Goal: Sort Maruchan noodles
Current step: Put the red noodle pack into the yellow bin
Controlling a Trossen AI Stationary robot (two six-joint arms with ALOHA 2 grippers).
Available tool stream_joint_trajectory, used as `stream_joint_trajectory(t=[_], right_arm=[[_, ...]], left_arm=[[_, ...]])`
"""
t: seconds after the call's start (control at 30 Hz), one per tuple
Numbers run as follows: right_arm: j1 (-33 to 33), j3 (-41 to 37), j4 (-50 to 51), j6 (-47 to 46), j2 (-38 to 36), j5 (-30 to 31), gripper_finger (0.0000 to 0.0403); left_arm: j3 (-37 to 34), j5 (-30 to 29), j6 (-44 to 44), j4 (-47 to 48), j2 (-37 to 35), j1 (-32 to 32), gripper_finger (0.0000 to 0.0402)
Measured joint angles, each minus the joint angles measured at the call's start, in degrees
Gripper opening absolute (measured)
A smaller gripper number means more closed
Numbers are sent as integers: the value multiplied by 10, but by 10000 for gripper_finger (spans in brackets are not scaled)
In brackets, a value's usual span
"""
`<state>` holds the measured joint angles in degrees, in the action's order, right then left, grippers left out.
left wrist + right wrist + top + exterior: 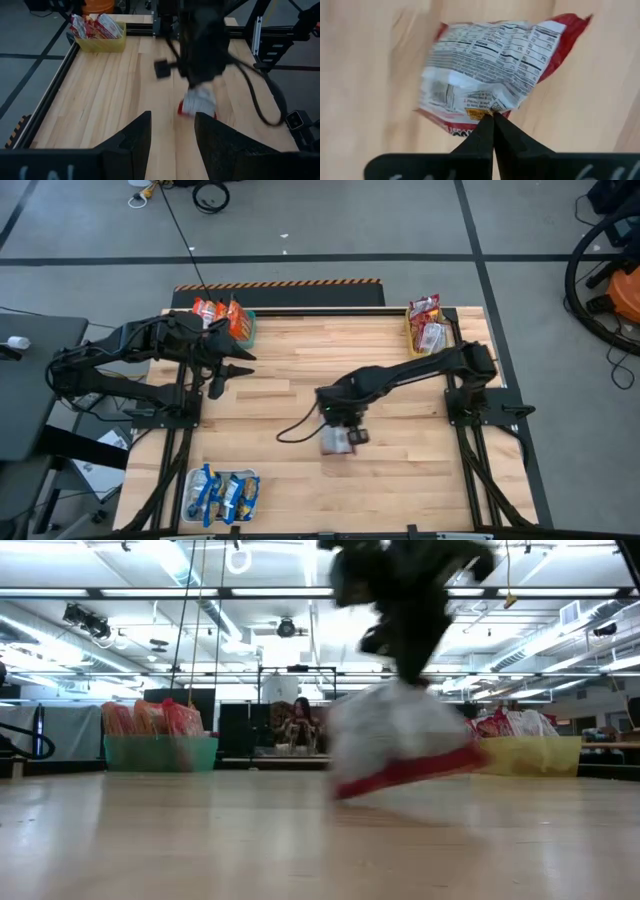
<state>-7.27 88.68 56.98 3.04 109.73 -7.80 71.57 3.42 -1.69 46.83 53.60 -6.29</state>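
A red-and-white noodle packet [492, 70] hangs pinched by its edge between the pressed-together fingertips of the right gripper [492, 116], lifted just clear of the wooden table [400, 470] near its middle. Well apart from that gripper, more red-and-white packets [427, 322] fill the yellow tray [412, 340], orange packets [222, 316] the teal tray [250, 328], blue-and-yellow packets [226, 493] a corner tray [222, 498]. The left gripper [172, 130] waits beside the teal tray, fingers spread and holding nothing.
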Motion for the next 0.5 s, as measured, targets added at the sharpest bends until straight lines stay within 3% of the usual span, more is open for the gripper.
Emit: stream_joint_trajectory(t=[0.27,0.5], right_arm=[[-29,0,151,-66,-46,-96,25],[-43,-31,129,-104,-40,-103,84]], left_arm=[[0,0,0,-2,0,0,156],[0,0,0,-3,0,0,156]])
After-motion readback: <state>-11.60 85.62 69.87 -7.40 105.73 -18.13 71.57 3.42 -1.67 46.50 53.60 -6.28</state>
